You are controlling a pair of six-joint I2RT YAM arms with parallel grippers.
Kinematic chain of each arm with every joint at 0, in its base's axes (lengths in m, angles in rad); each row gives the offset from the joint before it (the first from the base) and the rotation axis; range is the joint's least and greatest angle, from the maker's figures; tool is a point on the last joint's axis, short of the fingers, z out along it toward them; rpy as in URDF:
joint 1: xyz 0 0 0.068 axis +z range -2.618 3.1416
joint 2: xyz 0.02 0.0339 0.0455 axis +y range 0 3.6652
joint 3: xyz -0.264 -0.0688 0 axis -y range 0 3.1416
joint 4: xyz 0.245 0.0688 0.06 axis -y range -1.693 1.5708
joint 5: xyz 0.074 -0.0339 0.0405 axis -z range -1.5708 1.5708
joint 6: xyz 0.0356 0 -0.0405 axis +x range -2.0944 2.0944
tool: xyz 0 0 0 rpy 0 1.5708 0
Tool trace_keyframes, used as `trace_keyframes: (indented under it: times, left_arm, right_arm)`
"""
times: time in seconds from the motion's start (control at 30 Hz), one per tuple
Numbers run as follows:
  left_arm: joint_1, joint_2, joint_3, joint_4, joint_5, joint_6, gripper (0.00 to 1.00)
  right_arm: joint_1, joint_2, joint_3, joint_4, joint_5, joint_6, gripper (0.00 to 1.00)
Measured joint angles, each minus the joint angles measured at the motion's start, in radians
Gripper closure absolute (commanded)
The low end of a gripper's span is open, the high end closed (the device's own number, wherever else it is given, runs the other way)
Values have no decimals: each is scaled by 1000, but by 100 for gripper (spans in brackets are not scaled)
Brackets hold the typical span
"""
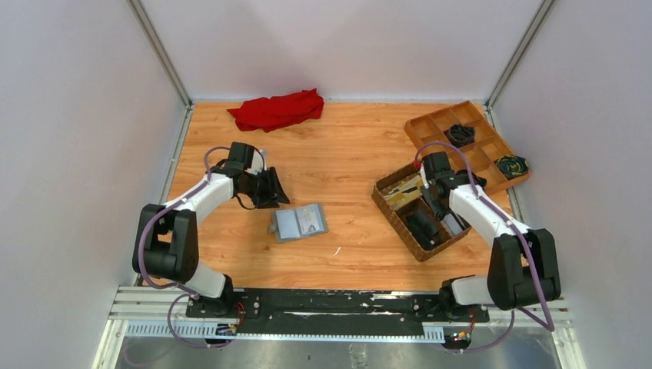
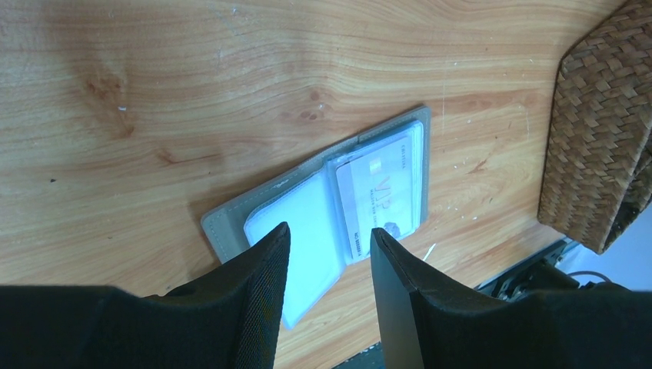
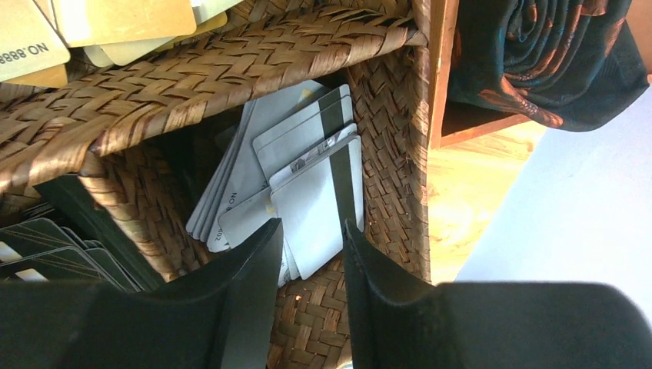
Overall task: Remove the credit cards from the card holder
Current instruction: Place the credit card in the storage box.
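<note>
The grey card holder (image 1: 298,223) lies open and flat on the wooden table. In the left wrist view the card holder (image 2: 231,223) shows a clear empty sleeve on one half and a pale card (image 2: 380,192) printed "VIP" tucked in the other half. My left gripper (image 2: 330,234) is open and empty, hovering just above and to the near left of the card holder; in the top view the left gripper (image 1: 271,191) sits up-left of it. My right gripper (image 3: 311,227) is open and empty over the brown woven basket (image 1: 400,223), above a stack of white and silver cards (image 3: 307,154).
The basket (image 3: 192,84) also holds gold cards (image 3: 123,19) and dark cards (image 3: 38,250) in other compartments. A wooden divided tray (image 1: 442,123) with rolled dark cloths (image 3: 538,54) stands at the back right. A red cloth (image 1: 277,109) lies at the back.
</note>
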Motion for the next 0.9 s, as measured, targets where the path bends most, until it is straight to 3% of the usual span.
trace_keyframes:
  times: [0.37,0.57,0.67,0.9]
  left_arm:
    - [0,1,0,-3,4,3,52]
    - [-12,-26,0,-1,4,-2,52]
    - [-33,-53,-13,21,10,-22,51]
    - [-92,-110,-105,138,50,-119,51]
  right_arm:
    - [6,-162,109,-59,11,31,56]
    - [21,-246,224,-52,-106,86,57]
    - [90,-246,228,-20,-185,156,56]
    - [409,-91,193,179,-364,376,55]
